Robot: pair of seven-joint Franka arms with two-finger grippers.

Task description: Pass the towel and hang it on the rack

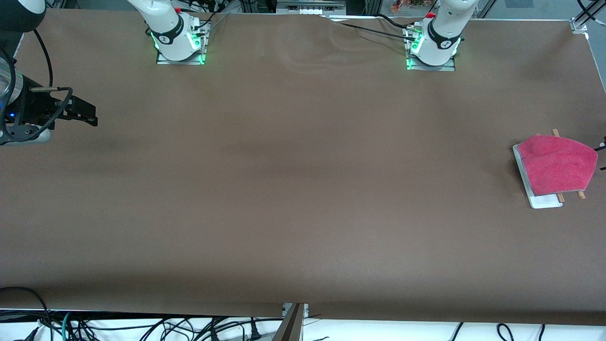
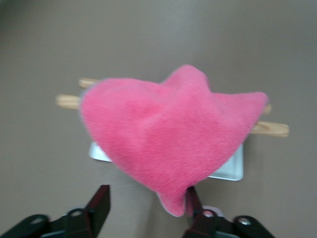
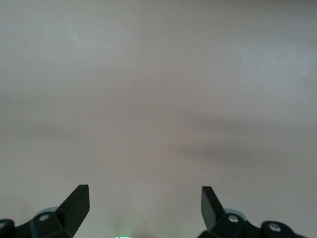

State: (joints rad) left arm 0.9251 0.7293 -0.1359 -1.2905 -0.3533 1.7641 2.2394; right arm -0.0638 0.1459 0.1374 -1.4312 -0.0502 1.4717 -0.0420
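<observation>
The pink-red towel (image 1: pixel 558 163) is draped over the rack's two wooden rods (image 1: pixel 581 193), pink side up, at the left arm's end of the table. The rack's white base (image 1: pixel 544 201) shows under it. In the left wrist view the towel (image 2: pixel 168 129) covers the rods (image 2: pixel 270 130) and most of the base (image 2: pixel 230 171). My left gripper (image 2: pixel 147 196) is open just beside the rack, and a hanging towel corner lies against one finger (image 2: pixel 194 198). Only its fingertips show in the front view (image 1: pixel 603 157). My right gripper (image 1: pixel 93 116) is open and empty and waits at the right arm's end of the table; it also shows in the right wrist view (image 3: pixel 143 196).
The brown table (image 1: pixel 303 189) stretches bare between the two grippers. The two arm bases (image 1: pixel 180 42) stand along its edge farthest from the front camera. Cables (image 1: pixel 142 327) hang below the table's near edge.
</observation>
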